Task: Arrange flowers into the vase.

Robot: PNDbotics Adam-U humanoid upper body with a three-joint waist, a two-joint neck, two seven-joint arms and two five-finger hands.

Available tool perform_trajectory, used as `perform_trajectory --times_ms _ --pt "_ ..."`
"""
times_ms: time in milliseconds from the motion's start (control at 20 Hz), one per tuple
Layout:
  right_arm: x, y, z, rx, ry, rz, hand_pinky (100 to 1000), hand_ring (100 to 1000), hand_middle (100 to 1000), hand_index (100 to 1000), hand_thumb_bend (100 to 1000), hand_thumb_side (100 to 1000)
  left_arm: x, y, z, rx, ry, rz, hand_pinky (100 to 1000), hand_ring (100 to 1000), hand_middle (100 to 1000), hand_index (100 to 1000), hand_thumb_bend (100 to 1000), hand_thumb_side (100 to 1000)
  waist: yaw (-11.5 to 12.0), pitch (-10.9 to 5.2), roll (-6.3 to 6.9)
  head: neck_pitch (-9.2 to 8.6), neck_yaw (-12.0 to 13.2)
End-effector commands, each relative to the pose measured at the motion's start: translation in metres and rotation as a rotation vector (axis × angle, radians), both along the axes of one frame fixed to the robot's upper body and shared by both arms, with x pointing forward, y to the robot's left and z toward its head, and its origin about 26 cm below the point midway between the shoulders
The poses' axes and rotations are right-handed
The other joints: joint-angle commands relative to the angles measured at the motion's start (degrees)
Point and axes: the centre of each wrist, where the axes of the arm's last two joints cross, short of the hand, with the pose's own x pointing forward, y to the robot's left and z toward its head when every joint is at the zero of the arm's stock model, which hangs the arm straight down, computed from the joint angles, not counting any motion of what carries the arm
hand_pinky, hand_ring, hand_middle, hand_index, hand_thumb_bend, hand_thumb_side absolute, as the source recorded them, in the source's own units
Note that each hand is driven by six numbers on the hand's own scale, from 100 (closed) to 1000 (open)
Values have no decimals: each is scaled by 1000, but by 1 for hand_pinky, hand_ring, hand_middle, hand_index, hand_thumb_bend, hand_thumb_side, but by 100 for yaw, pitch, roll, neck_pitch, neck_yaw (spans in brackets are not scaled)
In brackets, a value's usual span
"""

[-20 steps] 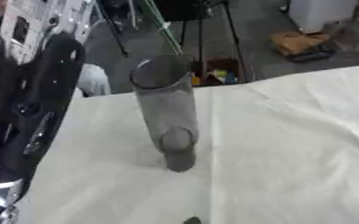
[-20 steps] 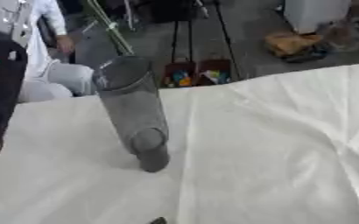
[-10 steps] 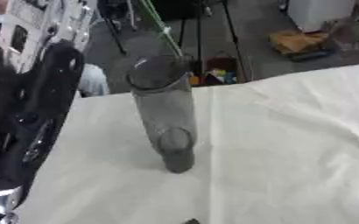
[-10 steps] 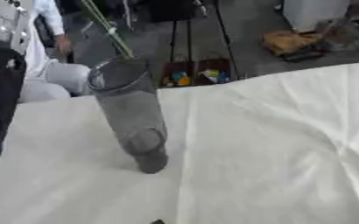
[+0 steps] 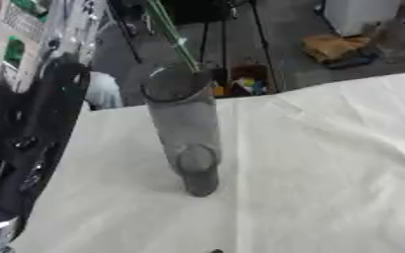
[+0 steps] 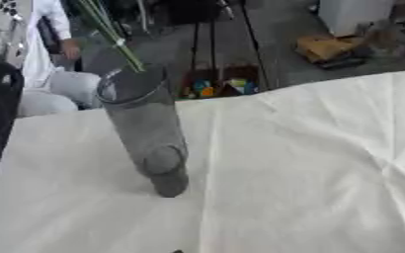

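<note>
Vase [image 5: 184, 128]: tall, narrow cylinder of smoky grey see-through material, smooth-walled, with a round open mouth and a darker, denser base; it stands on the table toward the left half, nearer the far edge than the near one, and looks tilted in my view.

Flower stems [image 6: 111, 32]: thin, straight green stalks, slanting up and to the left from the vase's mouth; their lower ends sit at the rim, and I cannot tell how deep they go inside. Blooms are out of the picture.

Table cloth [image 5: 327, 163]: white, matte fabric, creased and softly wrinkled, covering the whole table; the far edge runs askew behind the vase.

My left arm [image 5: 20, 148]: bulky black shell with glossy patches and small recessed fasteners, silver at the lower end, filling the left edge of the left eye view and rising toward the upper left corner, beside the vase but apart from it.

My left hand: beyond the top of the picture, so its fingers are not seen.

My right hand: not visible in either view.
</note>
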Motion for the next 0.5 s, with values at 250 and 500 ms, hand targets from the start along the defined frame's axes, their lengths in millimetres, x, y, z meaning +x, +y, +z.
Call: perform_trajectory --times_ms 250,500 --pt "-2 1 8 -15 -30 -2 604 731 633 734 100 1000 -8 5 6 21 -57 34 100 100 100 100 102 901 -38 -61 -32 -111 7" --pt "-2 1 9 -16 -35 0 604 731 633 735 100 1000 -6 4 3 30 -63 38 100 100 100 100 103 904 -70 -23 -28 -157 32"
